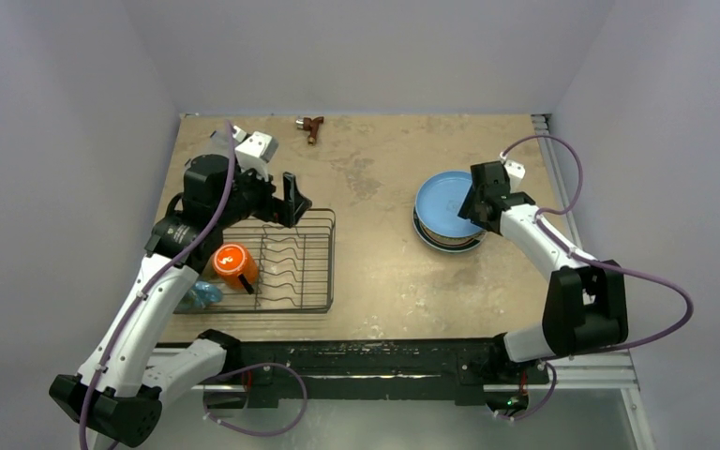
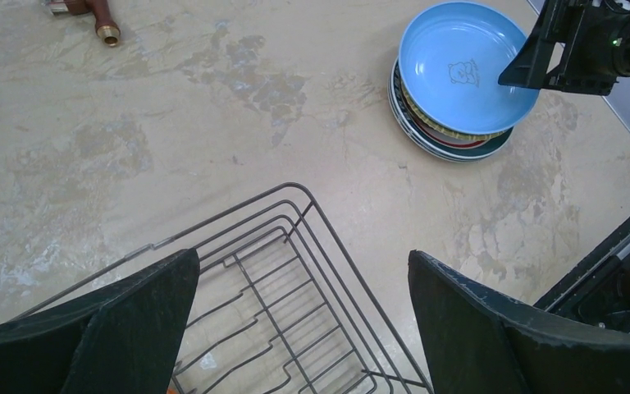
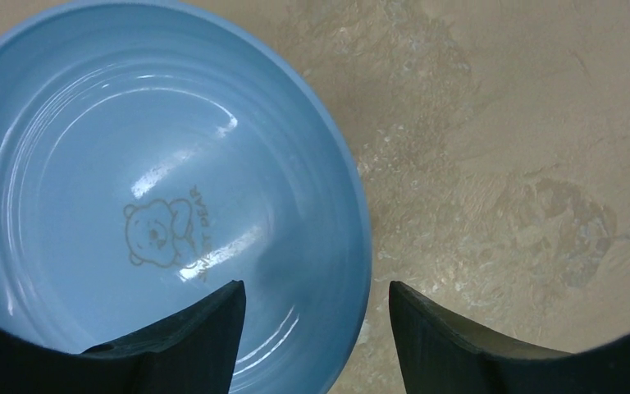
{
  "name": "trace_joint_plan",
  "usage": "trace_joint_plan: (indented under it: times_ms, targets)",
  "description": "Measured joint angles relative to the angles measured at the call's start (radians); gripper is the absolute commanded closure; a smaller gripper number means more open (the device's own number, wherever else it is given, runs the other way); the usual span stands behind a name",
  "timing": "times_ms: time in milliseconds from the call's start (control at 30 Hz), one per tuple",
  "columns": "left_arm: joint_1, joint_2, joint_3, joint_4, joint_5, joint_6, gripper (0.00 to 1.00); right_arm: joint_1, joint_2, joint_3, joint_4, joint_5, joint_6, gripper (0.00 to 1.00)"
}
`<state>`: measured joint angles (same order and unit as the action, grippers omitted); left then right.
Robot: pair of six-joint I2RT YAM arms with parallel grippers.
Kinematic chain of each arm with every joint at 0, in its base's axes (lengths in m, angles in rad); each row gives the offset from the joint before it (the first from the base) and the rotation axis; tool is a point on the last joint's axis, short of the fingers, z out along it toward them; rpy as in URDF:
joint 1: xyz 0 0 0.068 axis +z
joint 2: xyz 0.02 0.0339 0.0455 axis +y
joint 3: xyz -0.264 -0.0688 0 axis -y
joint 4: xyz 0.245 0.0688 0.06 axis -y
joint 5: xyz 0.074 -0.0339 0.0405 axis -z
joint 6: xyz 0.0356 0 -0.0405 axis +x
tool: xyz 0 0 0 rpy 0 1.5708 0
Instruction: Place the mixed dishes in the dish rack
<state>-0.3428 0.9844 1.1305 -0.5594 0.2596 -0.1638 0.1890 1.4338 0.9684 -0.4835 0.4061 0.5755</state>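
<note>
Top view: dish rack (image 1: 295,272) near the table's (image 1: 384,272) near-left corner, orange mug (image 1: 232,262) inside at its left; light blue plate (image 1: 445,202) tops a stack (image 1: 447,243) toward the right edge.
Left wrist: left gripper (image 2: 302,271) fingers wide apart above a rack corner.
Right wrist: right gripper (image 3: 316,300) fingers apart, straddling the plate's rim.

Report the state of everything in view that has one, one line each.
light blue plate, lying on top of the plate stack
dish rack, divider slots empty
orange mug, inside the dish rack's left end
left gripper, open, empty, over the dish rack
right gripper, open, straddling the light blue plate's rim
small brown tool, lying at the table's far edge
</note>
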Motion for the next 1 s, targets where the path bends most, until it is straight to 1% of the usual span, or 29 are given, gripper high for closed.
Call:
trace_joint_plan:
  times_ms: [200,800,1000]
  targets:
    - [0.0,0.0,0.0,0.005,0.018,0.001,0.03,0.0,0.005,0.0,0.005,0.052,-0.001,0.53]
    - [0.0,0.014,0.0,0.005,0.034,0.001,0.04,0.0,0.003,-0.028,0.052,0.075,0.012,0.77]
    - [0.0,0.015,0.0,0.005,0.044,0.001,0.04,0.0,0.001,-0.031,0.053,0.078,0.021,0.91]
